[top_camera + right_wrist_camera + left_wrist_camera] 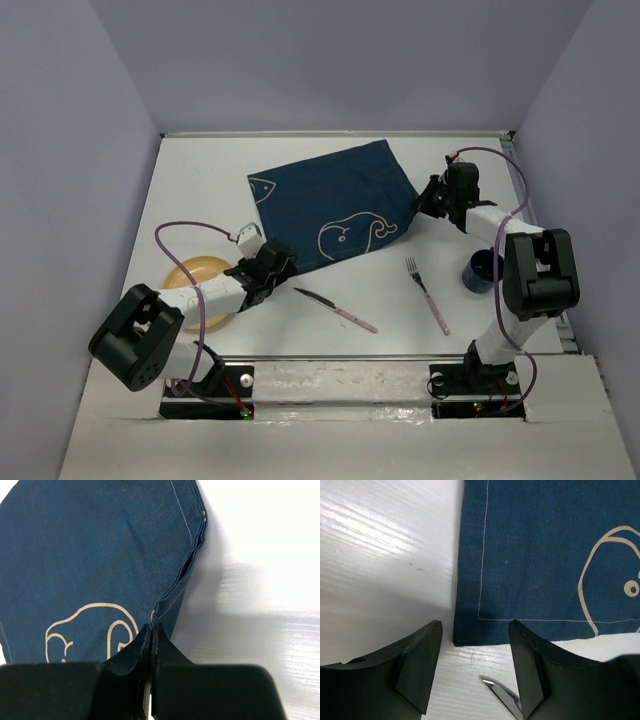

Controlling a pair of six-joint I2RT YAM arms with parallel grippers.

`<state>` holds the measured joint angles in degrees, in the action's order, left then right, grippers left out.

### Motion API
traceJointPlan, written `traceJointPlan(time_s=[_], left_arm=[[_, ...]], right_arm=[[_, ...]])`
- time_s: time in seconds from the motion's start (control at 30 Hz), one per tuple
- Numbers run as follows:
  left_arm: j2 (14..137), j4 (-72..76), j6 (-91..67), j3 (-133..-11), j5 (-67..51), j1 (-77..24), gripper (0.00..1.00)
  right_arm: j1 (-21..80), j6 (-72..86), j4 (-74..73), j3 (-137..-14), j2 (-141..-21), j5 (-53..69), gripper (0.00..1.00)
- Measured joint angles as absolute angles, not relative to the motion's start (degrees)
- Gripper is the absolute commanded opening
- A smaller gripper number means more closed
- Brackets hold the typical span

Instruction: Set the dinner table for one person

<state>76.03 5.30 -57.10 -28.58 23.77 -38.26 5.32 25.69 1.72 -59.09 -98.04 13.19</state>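
Right end effector [151,626] apparently pinches mat [95,550] edge; knife [501,695] in plain view.

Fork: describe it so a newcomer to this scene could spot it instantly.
On the white table, look in front of the whale-print mat, right of centre. The fork lies between the knife and the blue cup; only it ends in tines.

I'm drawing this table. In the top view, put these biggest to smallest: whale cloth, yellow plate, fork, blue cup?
1. Whale cloth, clearly biggest.
2. Yellow plate, though the left arm hides part of it.
3. Fork and blue cup: can't rank; the fork is longer but thin, the cup wider and partly hidden.
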Motion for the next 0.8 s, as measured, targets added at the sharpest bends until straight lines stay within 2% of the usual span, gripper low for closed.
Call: traceJointPlan(time_s=[0.17, 0.2, 0.27, 0.3, 0.37, 0.4, 0.47, 0.8], left_arm=[[78.1, 8.6, -56.7, -28.9, 23.5, -37.7, 0.6], [78.9, 9.3, -56.6, -29.2, 23.3, -37.6, 0.52], [80.0, 10.2, -56.3, -29.6, 23.0, -37.5, 0.44], [80.5, 10.5, -56.0, -29.7, 22.8, -37.5, 0.33], [80.6, 10.5, -56.0, -29.7, 22.5, -37.4, 0.22], [80.7, 10.1, -55.6, -29.7, 22.0, -37.4, 0.12], [80.9, 10.1, -55.3, -29.7, 21.8, -37.4, 0.0], [78.4, 8.5, -46.6, -34.2, 20.5, -32.8, 0.0]], right_arm=[[5.3, 25.7, 1.7, -59.1, -98.0, 13.3, 0.0], [5.3, 25.7, 1.7, -59.1, -98.0, 13.3, 0.0], [5.3, 25.7, 1.7, -59.1, -98.0, 13.3, 0.0], [5.3, 25.7, 1.7, -59.1, -98.0, 13.3, 0.0], [5.3, 25.7, 1.7, -59.1, -98.0, 13.4, 0.0], [5.3, 25.7, 1.7, -59.1, -98.0, 13.4, 0.0], [5.3, 25.7, 1.7, -59.1, -98.0, 13.5, 0.0], [5.3, 25.7, 1.7, -57.8, -93.9, 13.9, 0.0]])
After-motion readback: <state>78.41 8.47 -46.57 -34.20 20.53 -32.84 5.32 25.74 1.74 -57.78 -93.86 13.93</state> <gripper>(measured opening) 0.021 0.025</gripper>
